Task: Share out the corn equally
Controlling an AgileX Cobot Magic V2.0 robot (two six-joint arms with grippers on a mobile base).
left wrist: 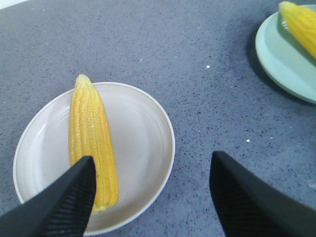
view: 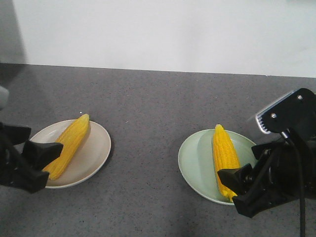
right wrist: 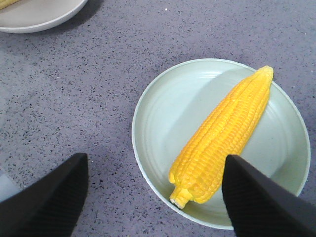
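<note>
One corn cob (view: 73,140) lies on a beige plate (view: 96,150) at the left. A second corn cob (view: 224,155) lies on a pale green plate (view: 195,160) at the right. My left gripper (view: 49,165) hovers open over the near end of the beige plate. In the left wrist view its cob (left wrist: 91,143) sits beside the left fingertip of that gripper (left wrist: 152,157), untouched. My right gripper (view: 228,187) is open above the near rim of the green plate. In the right wrist view the cob (right wrist: 227,131) lies just inside the right fingertip of that gripper (right wrist: 155,157).
Both plates stand on a dark grey speckled countertop (view: 148,108) with a white wall behind. The green plate (left wrist: 281,54) shows at the left wrist view's top right, and the beige plate (right wrist: 39,17) at the right wrist view's top left.
</note>
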